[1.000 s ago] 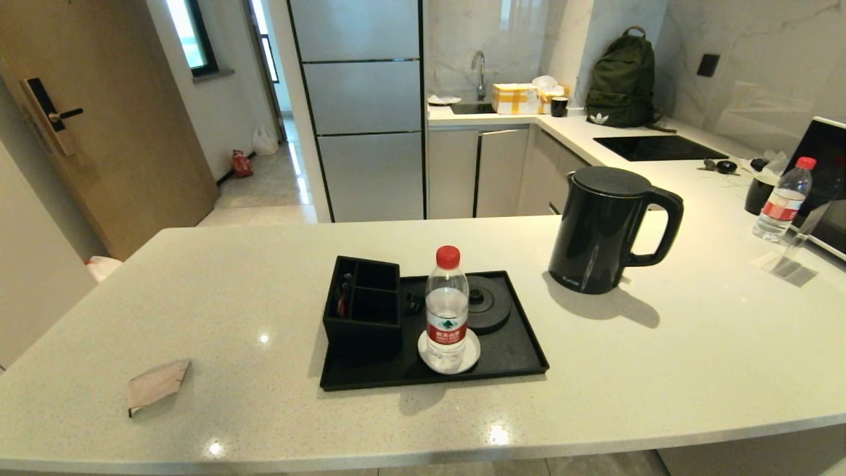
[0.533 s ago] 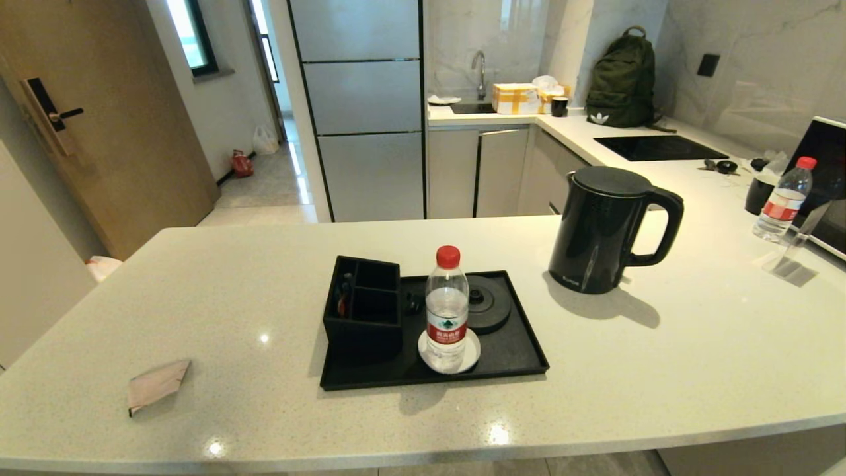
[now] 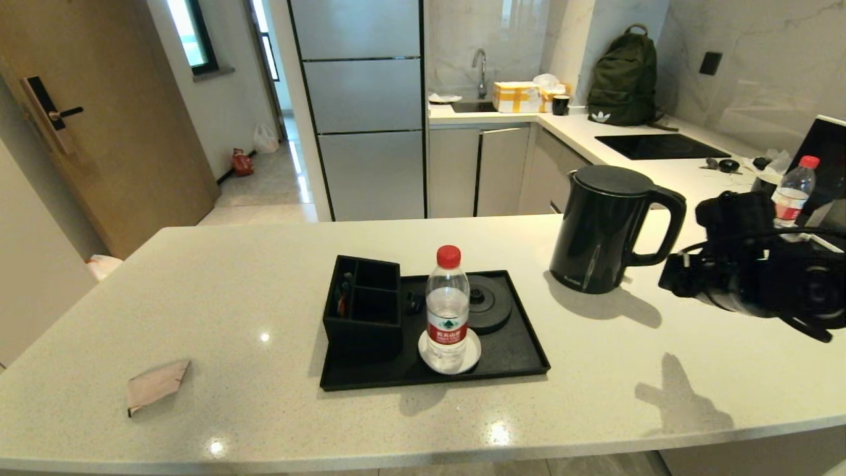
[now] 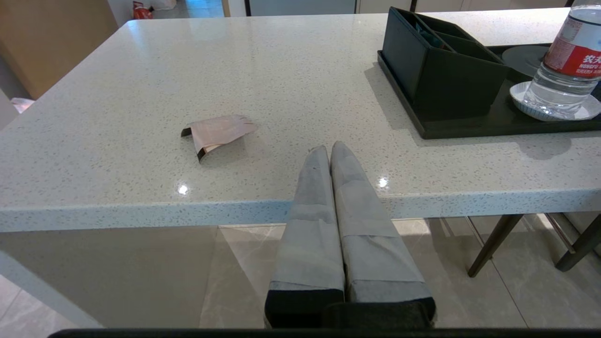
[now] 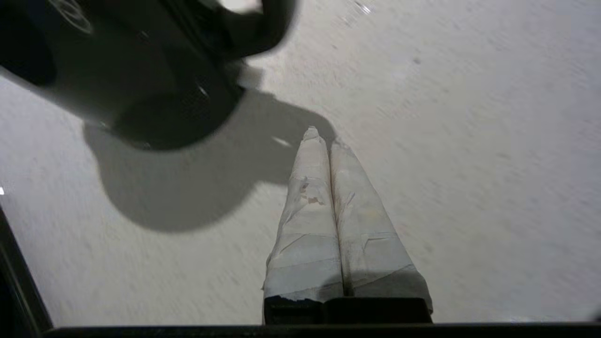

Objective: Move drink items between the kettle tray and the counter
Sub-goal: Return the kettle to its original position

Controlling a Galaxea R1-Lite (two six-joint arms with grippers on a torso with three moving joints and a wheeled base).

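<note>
The tall black kettle [image 3: 605,228] stands on the pale counter [image 3: 264,297], to the right of the black kettle tray [image 3: 515,360]. My right arm [image 3: 747,277] hovers above the counter just right of the kettle's handle. Its gripper [image 5: 321,136] is shut and empty, and the kettle's base [image 5: 141,70] lies a little beyond the tips. The pinkish sachet [image 3: 156,385] lies flat on the counter at the front left. My left gripper [image 4: 330,148] is shut and empty, well above the counter's front edge, with the sachet [image 4: 218,132] a short way ahead and off to one side.
On the tray stand a black divided box [image 3: 363,307], a red-capped water bottle [image 3: 447,311] on a white saucer, and the round kettle base [image 3: 489,303]. Another bottle [image 3: 791,188] and a dark appliance sit at the far right behind my right arm.
My right arm has come into the head view from the right and now hangs beside the kettle's handle, casting a shadow on the counter. Nothing on the counter has moved.
</note>
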